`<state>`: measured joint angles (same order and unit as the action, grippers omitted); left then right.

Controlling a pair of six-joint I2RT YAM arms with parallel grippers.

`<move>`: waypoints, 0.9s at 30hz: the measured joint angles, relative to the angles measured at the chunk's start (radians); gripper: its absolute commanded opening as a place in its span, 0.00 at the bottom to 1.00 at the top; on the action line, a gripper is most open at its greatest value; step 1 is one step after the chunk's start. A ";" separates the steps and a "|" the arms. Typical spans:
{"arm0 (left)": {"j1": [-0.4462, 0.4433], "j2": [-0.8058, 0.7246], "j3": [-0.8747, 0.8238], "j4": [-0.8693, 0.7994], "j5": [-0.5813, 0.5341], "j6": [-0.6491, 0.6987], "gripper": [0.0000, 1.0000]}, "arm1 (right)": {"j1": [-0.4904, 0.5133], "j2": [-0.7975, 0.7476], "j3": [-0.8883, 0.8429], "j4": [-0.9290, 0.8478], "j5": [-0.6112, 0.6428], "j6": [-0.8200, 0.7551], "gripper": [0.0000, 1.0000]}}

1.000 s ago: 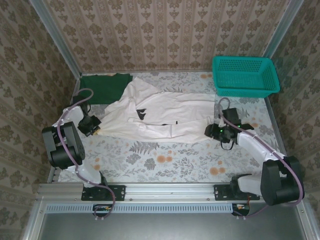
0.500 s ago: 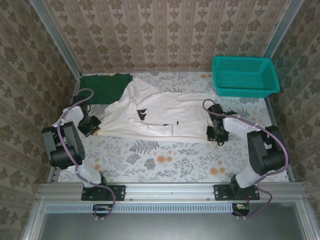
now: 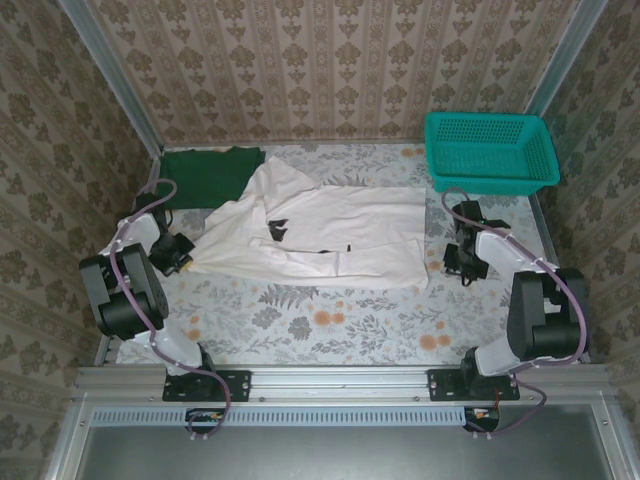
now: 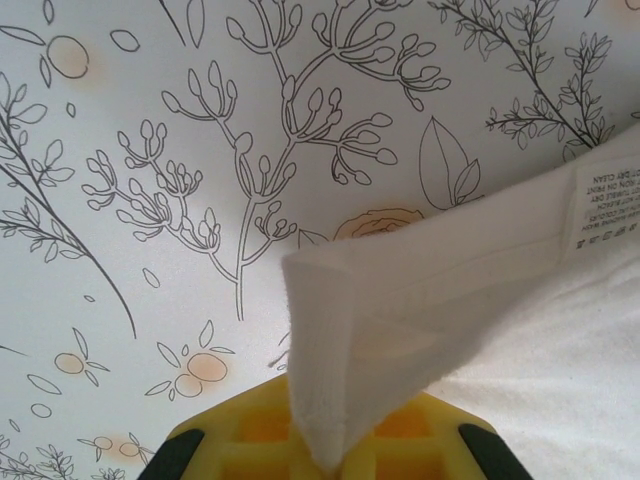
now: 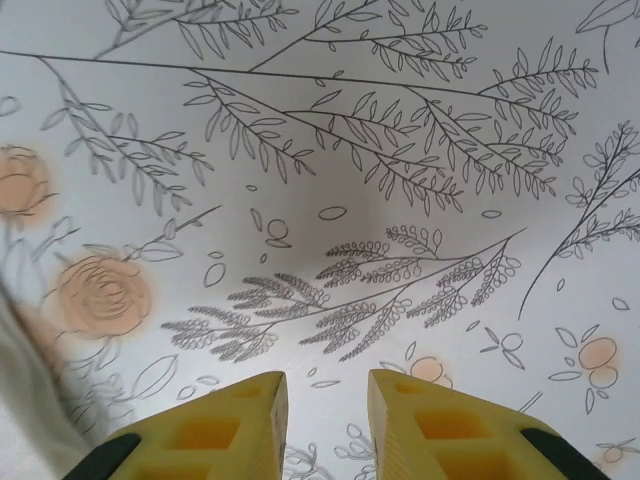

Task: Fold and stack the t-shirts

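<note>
The off-white t-shirt (image 3: 320,235) lies spread across the middle of the table, with dark marks near its centre. My left gripper (image 3: 184,257) is shut on its left edge. In the left wrist view a folded hem (image 4: 400,300) runs down between the yellow jaws of the left gripper (image 4: 330,455), and a care label (image 4: 605,200) shows at the right. The dark green t-shirt (image 3: 205,175) lies flat at the back left, partly under the white one. My right gripper (image 3: 456,263) stands just right of the white shirt. The right gripper (image 5: 327,410) is open over bare tablecloth, with nothing between its fingers.
A teal mesh basket (image 3: 490,150) stands at the back right corner. The floral tablecloth (image 3: 330,320) is bare in front of the shirts. Patterned walls close in the back and both sides. A sliver of white cloth (image 5: 20,400) shows at the left edge of the right wrist view.
My right gripper has left the white shirt's right corner and moved away to the right; that corner now lies flat. The left gripper, still holding the shirt, shifted slightly left.
</note>
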<state>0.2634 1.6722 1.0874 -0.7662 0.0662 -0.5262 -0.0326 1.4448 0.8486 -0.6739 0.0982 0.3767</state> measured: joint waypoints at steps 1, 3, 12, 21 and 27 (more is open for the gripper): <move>0.000 0.000 0.000 0.000 0.002 0.000 0.06 | 0.004 -0.034 -0.015 0.014 -0.046 0.002 0.31; 0.000 -0.004 0.000 0.000 0.006 0.000 0.07 | 0.019 -0.091 -0.043 0.045 -0.139 0.023 0.30; -0.001 -0.025 0.000 0.001 0.024 0.000 0.07 | 0.070 -0.138 -0.205 0.151 -0.387 0.247 0.21; -0.002 -0.025 0.000 0.001 0.035 0.000 0.06 | 0.084 -0.059 -0.216 0.164 -0.391 0.312 0.24; -0.002 -0.028 -0.001 0.004 0.034 0.000 0.02 | 0.090 -0.018 -0.195 0.154 -0.387 0.310 0.20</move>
<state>0.2615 1.6440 1.0863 -0.7620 0.1005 -0.5262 0.0574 1.4265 0.6540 -0.5194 -0.2890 0.6868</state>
